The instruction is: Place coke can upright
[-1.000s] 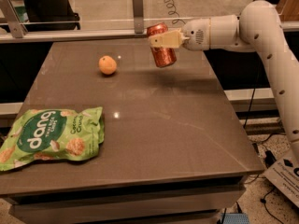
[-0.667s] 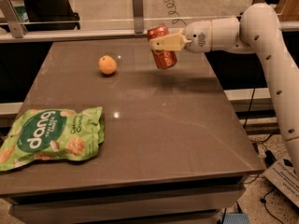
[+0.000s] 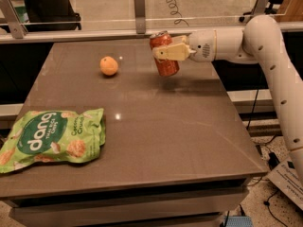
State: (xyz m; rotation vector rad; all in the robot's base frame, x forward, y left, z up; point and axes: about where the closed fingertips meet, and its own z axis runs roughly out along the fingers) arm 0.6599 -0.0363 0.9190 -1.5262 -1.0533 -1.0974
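The end effector [image 3: 161,52] is clamped around the upper half of the coke can [image 3: 168,68], reaching in from the right side of the desk [image 3: 180,126] near its far edge. Since a second ago the can has come down a little, so its base now hangs just above the surface with a shadow close beneath it. It is nearly upright, its top leaning slightly toward the left edge. That suggests the set-down is close: level the can, lower it to contact, then let go.

There is plenty of bare desk below and in front of the can. The orange [image 3: 109,65] sits well apart toward the left, and the chip bag [image 3: 52,141] lies at the near left corner. The far edge is closest, so any drift should be toward the middle.
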